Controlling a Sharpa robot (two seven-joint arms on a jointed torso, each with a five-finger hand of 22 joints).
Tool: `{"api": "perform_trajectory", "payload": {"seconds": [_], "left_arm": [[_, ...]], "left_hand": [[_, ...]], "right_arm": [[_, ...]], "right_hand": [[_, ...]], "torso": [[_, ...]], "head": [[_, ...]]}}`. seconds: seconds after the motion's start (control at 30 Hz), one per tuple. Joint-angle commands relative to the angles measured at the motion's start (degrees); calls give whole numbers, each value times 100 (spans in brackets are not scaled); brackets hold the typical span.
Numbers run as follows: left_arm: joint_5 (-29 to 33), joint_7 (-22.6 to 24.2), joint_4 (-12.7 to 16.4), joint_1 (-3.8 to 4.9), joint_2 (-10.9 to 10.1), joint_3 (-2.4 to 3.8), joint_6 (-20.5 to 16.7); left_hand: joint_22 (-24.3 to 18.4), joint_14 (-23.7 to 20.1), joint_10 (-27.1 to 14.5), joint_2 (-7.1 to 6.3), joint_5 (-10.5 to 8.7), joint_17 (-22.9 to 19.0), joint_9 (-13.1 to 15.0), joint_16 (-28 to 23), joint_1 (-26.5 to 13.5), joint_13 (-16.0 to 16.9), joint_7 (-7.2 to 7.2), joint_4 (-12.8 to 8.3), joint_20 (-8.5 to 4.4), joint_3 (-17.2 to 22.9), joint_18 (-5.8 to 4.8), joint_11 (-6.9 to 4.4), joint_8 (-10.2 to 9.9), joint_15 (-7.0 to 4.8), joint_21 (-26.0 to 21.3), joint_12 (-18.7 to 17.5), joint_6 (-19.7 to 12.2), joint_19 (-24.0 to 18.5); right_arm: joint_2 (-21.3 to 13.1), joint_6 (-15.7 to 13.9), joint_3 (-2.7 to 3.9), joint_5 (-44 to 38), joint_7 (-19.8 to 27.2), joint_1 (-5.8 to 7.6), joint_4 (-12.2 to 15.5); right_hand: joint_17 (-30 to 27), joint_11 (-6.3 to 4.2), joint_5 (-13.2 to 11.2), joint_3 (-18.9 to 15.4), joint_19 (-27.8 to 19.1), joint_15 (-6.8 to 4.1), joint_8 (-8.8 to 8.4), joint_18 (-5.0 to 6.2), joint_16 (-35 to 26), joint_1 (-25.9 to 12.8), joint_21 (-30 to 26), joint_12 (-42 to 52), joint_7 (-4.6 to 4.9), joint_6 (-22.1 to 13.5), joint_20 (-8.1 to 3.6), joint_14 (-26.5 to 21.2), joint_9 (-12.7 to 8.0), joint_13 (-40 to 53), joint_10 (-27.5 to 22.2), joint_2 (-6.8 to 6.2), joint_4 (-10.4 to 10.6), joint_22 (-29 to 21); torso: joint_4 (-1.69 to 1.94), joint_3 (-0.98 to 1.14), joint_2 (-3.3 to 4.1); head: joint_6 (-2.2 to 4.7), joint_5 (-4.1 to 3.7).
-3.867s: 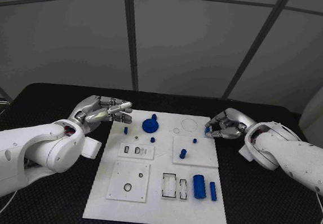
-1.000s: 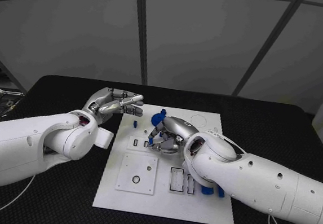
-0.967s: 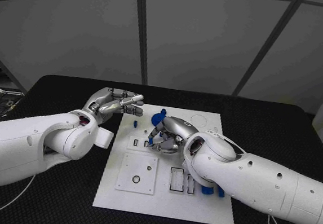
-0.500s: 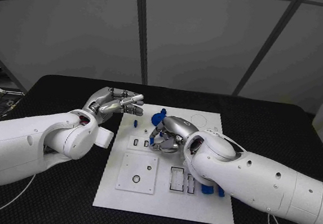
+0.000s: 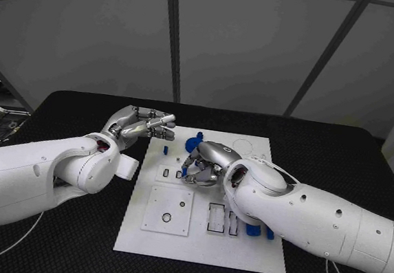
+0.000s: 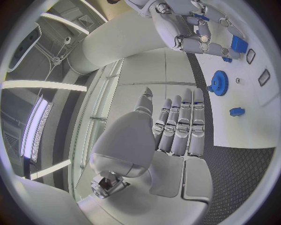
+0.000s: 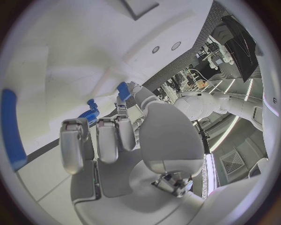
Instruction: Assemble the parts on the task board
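A: Why is the flat white plastic task board (image 5: 202, 248) set lengthwise in the middle of the black textured tabletop (image 5: 352, 173)?

B: Probably so both arms can reach it. Its smooth surface carries raised white blocks with rectangular slots and round holes, each shaped for one part.

A: And the silver right robot hand (image 5: 203, 166)?

B: It is bent down over the slotted block in the board's upper half, fingers curled close together just above the plate. It pinches a small blue piece between the fingertips. I judge it is seating a part.

A: The left robot hand (image 5: 144, 125)?

B: It hovers beside the board's far left corner, fingers straight and together with the thumb apart, holding nothing, seemingly parked out of the way.

A: The parts?

B: A toothed blue plastic gear (image 6: 219, 83) lies flat near the far end, a short blue peg (image 5: 165, 150) stands near the left edge, and a smooth blue cylinder (image 5: 252, 229) lies beside the right forearm.
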Motion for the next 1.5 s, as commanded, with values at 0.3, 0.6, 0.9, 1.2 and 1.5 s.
{"api": "perform_trajectory", "payload": {"seconds": [0.3,0.6,0.9,1.2,1.5], "left_arm": [[8,13,-1,10,3,6,63],[8,12,-6,10,5,6,64],[8,10,-12,10,3,6,68],[-57,-131,-14,9,-2,6,88],[-1307,-1510,82,31,-91,11,588]], "left_hand": [[-6,-18,3,65,-35,6,-5,-18,-12,1,38,-25,16,1,-66,20,-17,2,-4,-11,16,-8],[-6,-18,3,65,-35,6,-5,-18,-12,1,38,-25,16,1,-66,20,-17,2,-4,-11,16,-8],[-6,-18,3,65,-35,6,-5,-18,-12,1,38,-25,16,1,-66,20,-17,2,-4,-11,16,-8],[28,298,102,124,-35,122,17,114,0,12,11,-69,-58,-32,-55,-27,-7,-93,113,-16,114,231],[601,1805,1187,482,-297,1591,202,1919,-156,267,-360,3,-622,-241,-81,-490,123,-660,1267,313,733,1531]], "right_arm": [[2,96,-18,-94,-102,-13,-5],[-6,13,-18,-115,-111,-13,0],[-3,-173,-18,-117,-40,-12,8],[-153,-1087,-16,52,473,-12,138],[-1032,-373,131,1525,1741,84,730]], "right_hand": [[368,55,25,-49,592,15,-42,-38,-40,-129,20,-70,75,-238,5,363,-67,390,2,-62,-3,1489],[348,89,26,-62,577,43,-42,-32,-54,-171,8,-128,114,-399,33,358,-96,342,-32,-113,-10,1466],[293,152,-898,-455,548,96,-23,-20,-96,-394,-18,-267,163,-784,94,343,-114,215,-113,-368,195,1420],[228,259,-956,-1222,511,194,10,-5,-153,191,-55,-338,303,-1372,191,329,-140,140,-174,-685,1112,1359],[-336,168,-897,-1054,-81,131,147,228,-551,726,-638,-549,189,-895,135,155,-77,-52,-309,-434,1098,437]], "torso": [[4,2,2],[-5,2,1],[2,1,2],[0,6,-1],[23,19,-81]], "head": [[-13,9],[-17,13],[-18,8],[-17,25],[-11,47]]}}
